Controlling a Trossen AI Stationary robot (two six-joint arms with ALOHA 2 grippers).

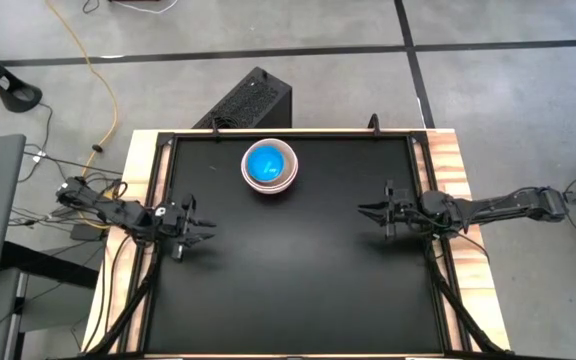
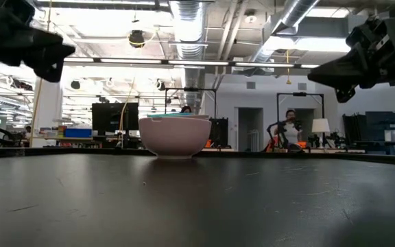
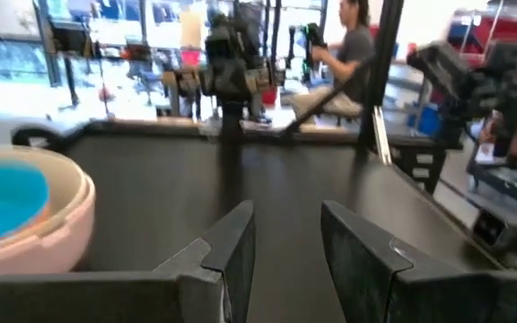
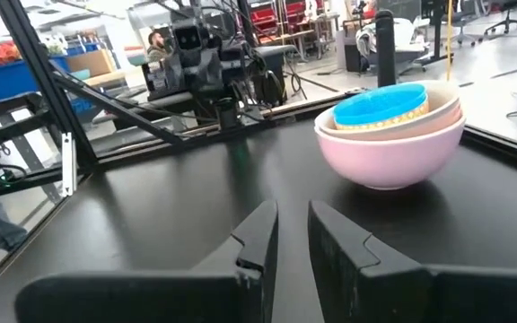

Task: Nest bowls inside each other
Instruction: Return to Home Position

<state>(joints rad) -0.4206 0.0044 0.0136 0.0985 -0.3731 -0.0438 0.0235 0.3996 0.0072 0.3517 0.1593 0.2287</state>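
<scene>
The bowls (image 1: 269, 166) stand as one nested stack on the black table, near the middle of its far edge. A pale pink bowl (image 4: 389, 157) is outermost, a cream one sits in it, and a bright blue one (image 4: 380, 106) is innermost. The stack rests on its base (image 2: 175, 155). My left gripper (image 1: 206, 232) hovers by the table's left edge, pointing level toward the right; it is open and holds nothing (image 3: 287, 224). My right gripper (image 1: 364, 211) hovers by the right edge, pointing left. A narrow gap separates its fingers (image 4: 293, 215) and nothing is between them.
The black tabletop (image 1: 298, 290) has a raised frame and wooden borders. A black box (image 1: 253, 100) stands on the floor beyond the far edge, and cables lie at the left (image 1: 78, 200). A seated person (image 2: 292, 130) shows in the room behind.
</scene>
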